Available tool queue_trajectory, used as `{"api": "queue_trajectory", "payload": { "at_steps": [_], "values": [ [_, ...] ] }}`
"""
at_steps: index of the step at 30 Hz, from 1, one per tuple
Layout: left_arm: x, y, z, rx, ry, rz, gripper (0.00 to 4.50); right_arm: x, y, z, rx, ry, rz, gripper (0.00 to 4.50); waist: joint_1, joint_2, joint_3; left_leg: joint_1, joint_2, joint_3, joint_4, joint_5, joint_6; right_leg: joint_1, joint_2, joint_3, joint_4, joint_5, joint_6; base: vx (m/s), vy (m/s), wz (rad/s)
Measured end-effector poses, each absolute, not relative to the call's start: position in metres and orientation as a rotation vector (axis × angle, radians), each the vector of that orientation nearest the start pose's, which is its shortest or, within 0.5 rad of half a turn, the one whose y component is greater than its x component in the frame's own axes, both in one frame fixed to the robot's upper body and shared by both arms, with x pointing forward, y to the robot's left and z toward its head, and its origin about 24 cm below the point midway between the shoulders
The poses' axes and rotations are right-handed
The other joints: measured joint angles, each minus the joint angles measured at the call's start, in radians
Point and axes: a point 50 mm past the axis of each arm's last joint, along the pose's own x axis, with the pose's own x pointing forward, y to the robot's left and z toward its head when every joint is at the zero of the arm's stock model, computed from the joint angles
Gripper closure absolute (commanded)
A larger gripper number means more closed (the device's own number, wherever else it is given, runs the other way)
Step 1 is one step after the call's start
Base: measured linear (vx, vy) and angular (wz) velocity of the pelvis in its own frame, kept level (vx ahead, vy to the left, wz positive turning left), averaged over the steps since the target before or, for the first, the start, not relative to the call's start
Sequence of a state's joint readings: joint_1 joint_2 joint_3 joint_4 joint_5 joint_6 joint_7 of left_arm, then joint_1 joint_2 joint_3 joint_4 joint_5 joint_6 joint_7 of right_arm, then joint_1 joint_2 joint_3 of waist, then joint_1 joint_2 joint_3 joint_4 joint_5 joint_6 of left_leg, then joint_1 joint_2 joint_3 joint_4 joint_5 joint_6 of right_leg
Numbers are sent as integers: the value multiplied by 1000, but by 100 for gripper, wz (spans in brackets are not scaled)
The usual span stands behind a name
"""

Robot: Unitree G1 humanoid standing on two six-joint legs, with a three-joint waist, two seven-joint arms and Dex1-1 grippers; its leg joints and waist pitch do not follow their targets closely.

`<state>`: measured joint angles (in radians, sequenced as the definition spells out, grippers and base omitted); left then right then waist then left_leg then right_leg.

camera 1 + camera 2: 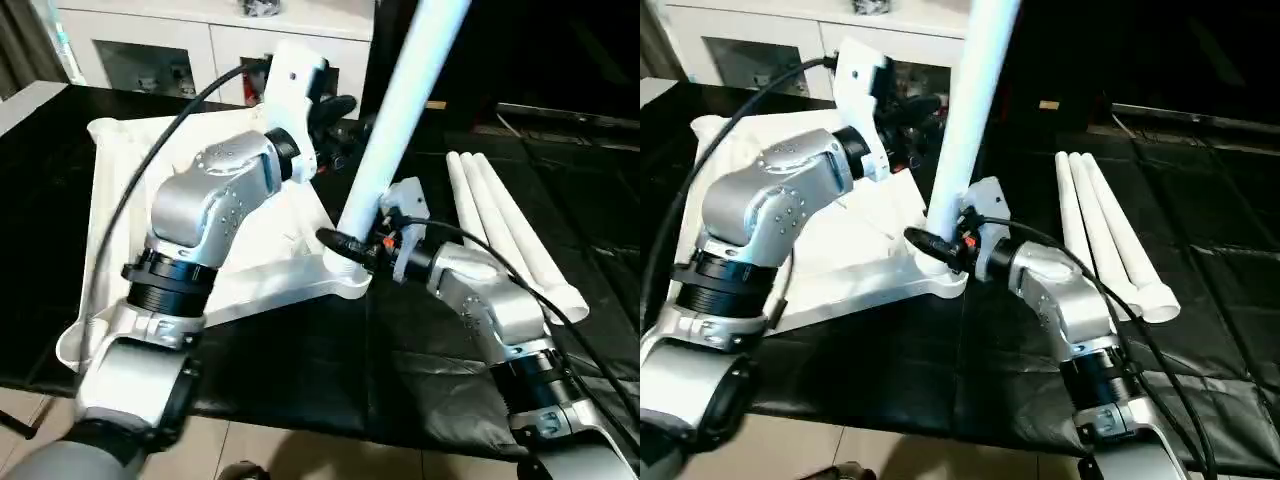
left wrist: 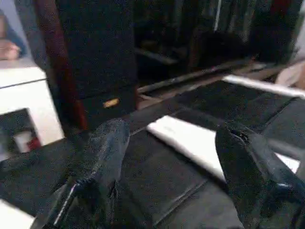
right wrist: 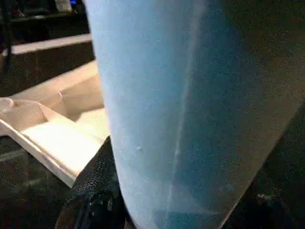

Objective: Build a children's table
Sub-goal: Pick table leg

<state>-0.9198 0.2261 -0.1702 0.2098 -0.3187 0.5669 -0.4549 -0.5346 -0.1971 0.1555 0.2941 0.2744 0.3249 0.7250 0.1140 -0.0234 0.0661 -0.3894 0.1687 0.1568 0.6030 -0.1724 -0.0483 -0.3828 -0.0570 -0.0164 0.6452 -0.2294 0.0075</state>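
no readable text, label, brand, number or sign anywhere in these views. nothing legible on the white table parts, the arms or the furniture behind.
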Motion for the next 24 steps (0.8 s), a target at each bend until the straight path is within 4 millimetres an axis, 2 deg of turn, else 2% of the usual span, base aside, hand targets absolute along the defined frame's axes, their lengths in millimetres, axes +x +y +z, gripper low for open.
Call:
{"api": "queue_trajectory", "payload": {
  "at_steps": [6,10,15,18,24],
  "values": [
    [359,67,220,102,-60,-785,119,330,-88,95,0,94,897,258,0,0,0,0,0,0,0,0,0,0,0,0,0,0,0,0,0,0],
    [362,74,217,92,-68,-775,119,336,-98,99,8,60,800,258,0,0,0,0,0,0,0,0,0,0,0,0,0,0,0,0,0,0],
    [364,113,186,145,34,-730,119,338,-112,97,32,101,741,258,-13,2,0,1,0,0,-1,0,-1,-1,1,0,0,0,0,0,0,0],
    [359,132,163,179,119,-727,119,339,-119,94,57,114,730,258,-14,3,1,0,1,0,-2,0,-1,-2,1,0,0,0,0,0,0,0],
    [342,145,125,258,270,-809,119,339,-125,93,113,126,721,258,-10,3,1,-1,1,1,-1,0,-1,-2,0,0,0,0,0,0,0,0]
  ]
}}
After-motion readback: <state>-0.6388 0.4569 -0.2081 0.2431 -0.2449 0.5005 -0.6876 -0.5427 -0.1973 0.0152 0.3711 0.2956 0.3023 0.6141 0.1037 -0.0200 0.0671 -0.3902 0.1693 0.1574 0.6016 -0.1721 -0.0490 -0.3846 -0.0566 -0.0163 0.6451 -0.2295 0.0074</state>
